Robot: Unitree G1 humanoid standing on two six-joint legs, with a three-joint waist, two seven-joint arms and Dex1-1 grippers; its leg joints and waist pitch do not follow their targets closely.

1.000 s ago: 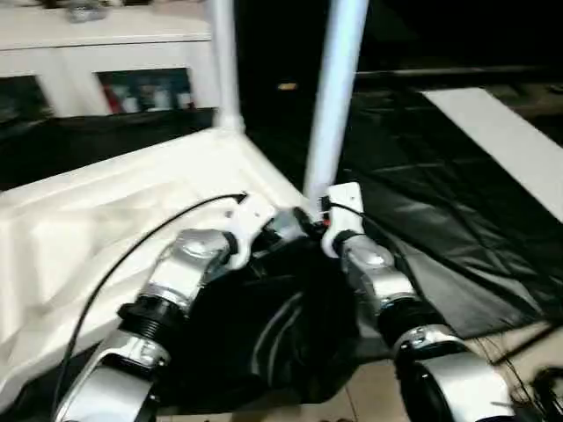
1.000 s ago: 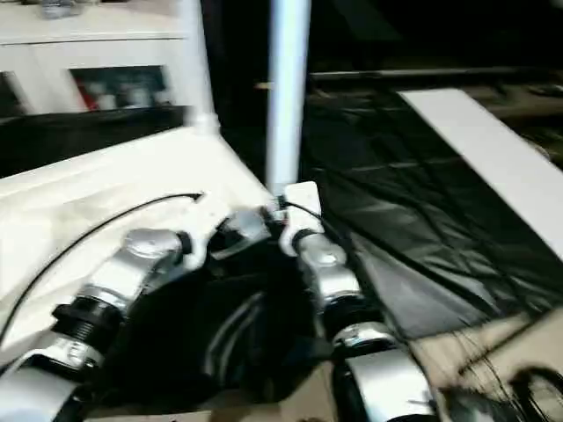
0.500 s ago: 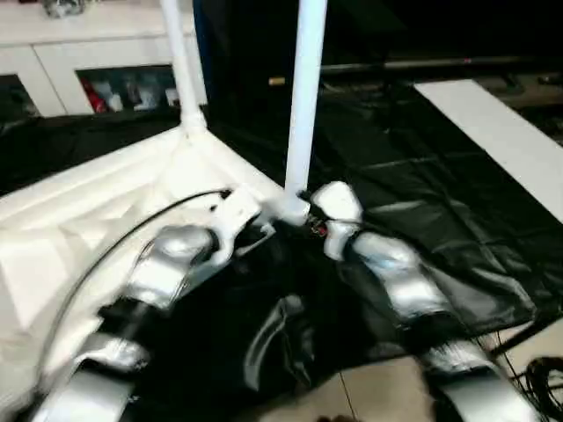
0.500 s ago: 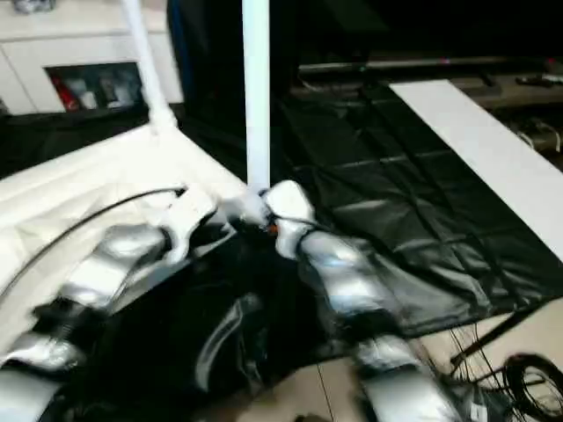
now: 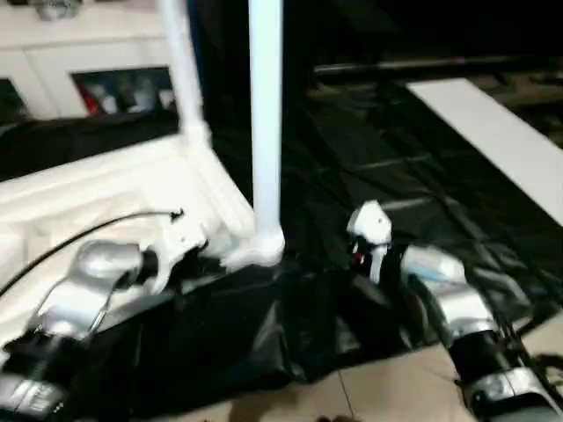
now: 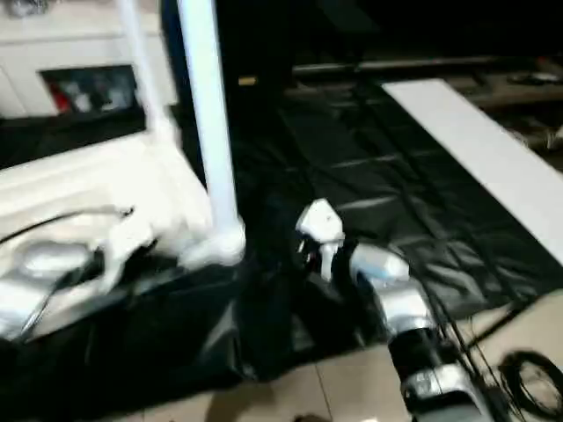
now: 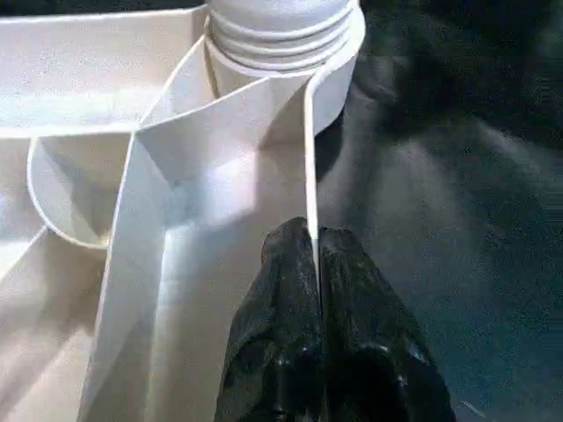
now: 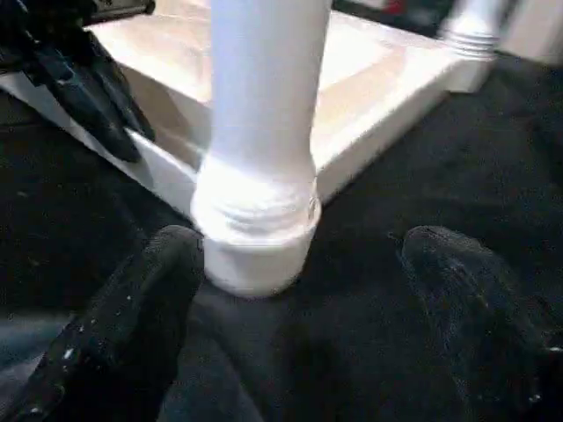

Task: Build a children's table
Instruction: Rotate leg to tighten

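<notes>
Head view: small white plastic children's table (image 5: 114,198) lies upside down on the black-sheeted surface (image 5: 396,176), two tapered round legs (image 5: 265,114) standing up from corner sockets. Left wrist view: my left hand (image 7: 315,255) is pinched together on the thin white rim beside a ribbed leg end. Right wrist view: my right hand (image 8: 299,281) is spread apart, fingers (image 8: 132,316) either side of the near socket, not touching.

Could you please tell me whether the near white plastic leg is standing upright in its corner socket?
Upright and in: the long white plastic leg rises straight from the rounded corner socket, ribbed end seated inside.
</notes>
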